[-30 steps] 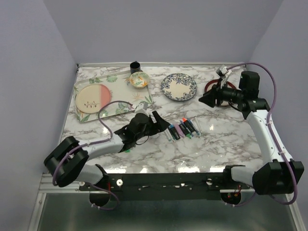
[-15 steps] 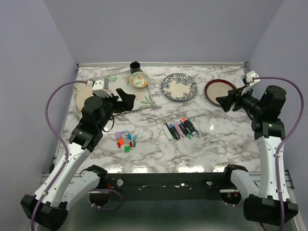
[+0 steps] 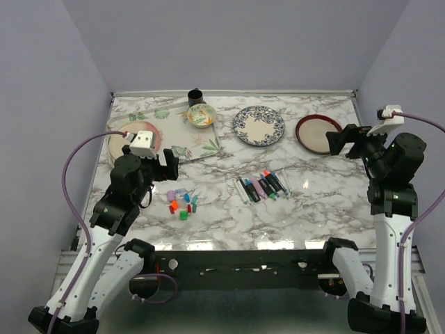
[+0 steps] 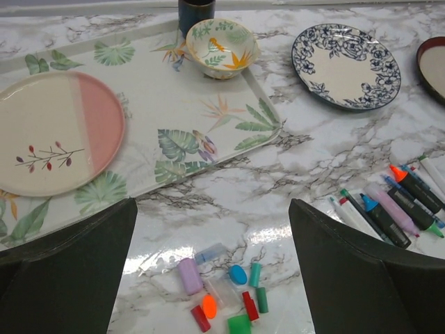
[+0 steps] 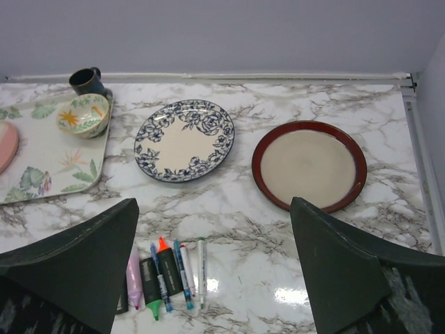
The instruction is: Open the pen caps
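Several loose pen caps in lilac, blue, orange, red, teal and green lie in a small cluster on the marble table; in the left wrist view the pen caps sit low between my fingers. The pens lie uncapped side by side at the table's middle, and the pens also show in the left wrist view and the right wrist view. My left gripper is open and empty, held above and left of the caps. My right gripper is open and empty, high at the right.
A leaf-print tray at back left carries a pink-and-cream plate and a small bowl. A dark mug stands behind it. A blue floral plate and a red-rimmed plate lie at the back.
My left arm has lifted from low over the caps and drawn back to the left, uncovering the cap cluster. My right gripper has drawn back to the right. The pens have not moved.
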Controlling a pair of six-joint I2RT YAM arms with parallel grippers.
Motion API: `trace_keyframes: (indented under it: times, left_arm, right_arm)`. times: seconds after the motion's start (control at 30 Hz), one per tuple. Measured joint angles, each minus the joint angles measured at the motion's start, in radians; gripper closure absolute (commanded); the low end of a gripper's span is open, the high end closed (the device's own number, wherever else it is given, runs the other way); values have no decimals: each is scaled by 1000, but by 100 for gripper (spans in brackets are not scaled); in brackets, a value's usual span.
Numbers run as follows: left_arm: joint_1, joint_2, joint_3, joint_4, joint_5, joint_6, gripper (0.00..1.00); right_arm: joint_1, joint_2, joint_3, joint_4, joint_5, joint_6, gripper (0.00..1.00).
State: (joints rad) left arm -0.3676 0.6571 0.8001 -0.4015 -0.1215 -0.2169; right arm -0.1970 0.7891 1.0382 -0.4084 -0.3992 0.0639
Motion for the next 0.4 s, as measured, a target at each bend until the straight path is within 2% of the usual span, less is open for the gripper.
trace_keyframes:
  times: [0.4]
  left_arm:
    - [0,-39,-56,-2,-23,19,1]
  right_arm:
    - [0,-15,-16,1,47,15,1]
